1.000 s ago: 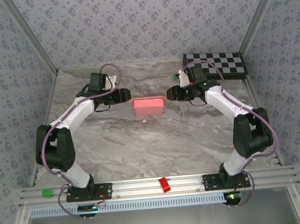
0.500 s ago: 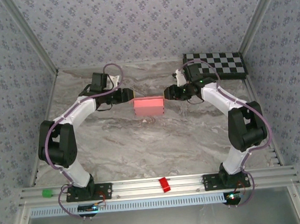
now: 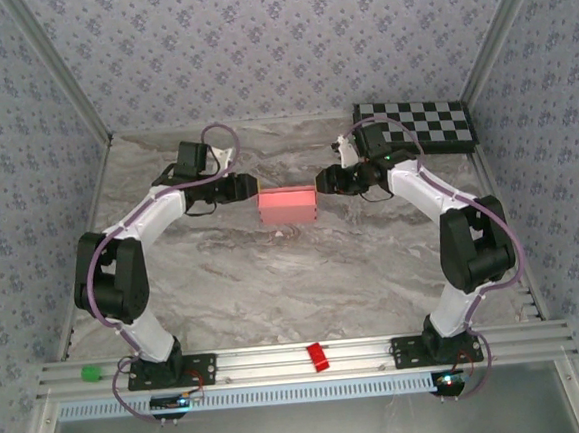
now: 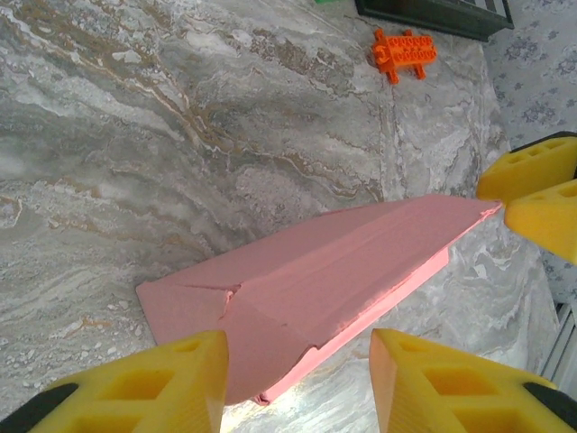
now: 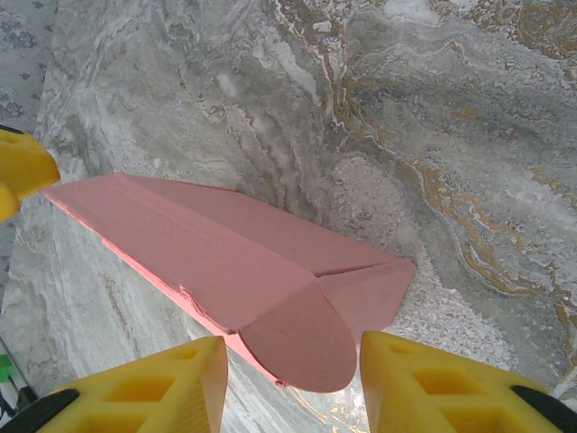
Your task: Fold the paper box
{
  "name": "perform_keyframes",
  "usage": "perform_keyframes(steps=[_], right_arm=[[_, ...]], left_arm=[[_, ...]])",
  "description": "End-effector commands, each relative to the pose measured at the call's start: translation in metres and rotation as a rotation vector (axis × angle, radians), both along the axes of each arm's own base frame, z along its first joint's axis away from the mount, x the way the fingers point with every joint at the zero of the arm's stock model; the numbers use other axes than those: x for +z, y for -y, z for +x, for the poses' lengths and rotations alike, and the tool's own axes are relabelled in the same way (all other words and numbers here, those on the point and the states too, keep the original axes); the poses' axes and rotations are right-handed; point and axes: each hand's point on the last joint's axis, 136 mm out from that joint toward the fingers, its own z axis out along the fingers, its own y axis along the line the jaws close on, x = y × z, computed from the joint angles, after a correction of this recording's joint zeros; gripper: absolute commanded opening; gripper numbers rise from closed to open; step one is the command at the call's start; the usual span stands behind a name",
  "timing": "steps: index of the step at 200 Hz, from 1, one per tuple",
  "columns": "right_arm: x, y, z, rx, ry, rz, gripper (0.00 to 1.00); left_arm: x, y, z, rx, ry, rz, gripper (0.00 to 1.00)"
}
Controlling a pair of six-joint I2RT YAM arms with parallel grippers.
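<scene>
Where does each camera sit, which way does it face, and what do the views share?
Top external: above, behind the bases, looking down; both arms, left pincer and right pincer flanking the paper box.
Left wrist: on the left arm, facing along the box; own yellow fingers below.
Right wrist: opposite end, facing back; own fingers below.
Shared: the box, in all three.

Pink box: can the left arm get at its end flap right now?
Probably yes: the left end effector sits at the box end, its fingers spread either side of the flap, nothing between them and the card.
</scene>
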Motion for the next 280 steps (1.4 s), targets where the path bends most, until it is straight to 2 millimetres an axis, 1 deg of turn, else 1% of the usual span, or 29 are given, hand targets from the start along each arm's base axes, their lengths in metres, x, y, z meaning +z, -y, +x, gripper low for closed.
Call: perform_keyframes(steps=[1, 7, 27, 66, 80, 121, 129, 150, 216, 280], right_arm=[[-0.004, -0.001, -0.01, 0.02, -0.027, -0.007, 0.43], [-0.005, -0.001, -0.01, 0.021, -0.028, -0.008, 0.43], [-0.006, -0.001, -0.011, 0.021, -0.033, -0.01, 0.42], [-0.01, -0.003, -0.012, 0.027, -0.044, -0.011, 0.38], [-0.009, -0.005, -0.012, 0.031, -0.045, -0.006, 0.35], [-0.009, -0.008, -0.012, 0.036, -0.047, -0.006, 0.31], [-0.008, -0.01, -0.012, 0.039, -0.047, -0.004, 0.3], [-0.007, -0.012, -0.012, 0.042, -0.048, -0.002, 0.28], [-0.003, -0.019, -0.01, 0.049, -0.047, 0.004, 0.26], [-0.004, -0.02, -0.008, 0.043, -0.054, 0.001, 0.25]], left_arm=[[-0.007, -0.004, -0.007, -0.02, -0.01, 0.014, 0.44], [-0.008, -0.004, -0.008, -0.022, -0.013, 0.015, 0.43], [-0.013, -0.005, -0.009, -0.022, -0.021, 0.021, 0.42], [-0.016, -0.005, -0.011, -0.022, -0.025, 0.022, 0.4], [-0.016, -0.004, -0.011, -0.027, -0.026, 0.016, 0.35], [-0.013, -0.002, -0.011, -0.031, -0.025, -0.003, 0.34], [-0.014, -0.001, -0.012, -0.034, -0.027, -0.005, 0.32], [-0.013, 0.0, -0.011, -0.034, -0.03, -0.015, 0.31], [-0.013, 0.003, -0.012, -0.041, -0.04, -0.036, 0.26], [-0.016, 0.006, -0.014, -0.054, -0.057, -0.053, 0.23]])
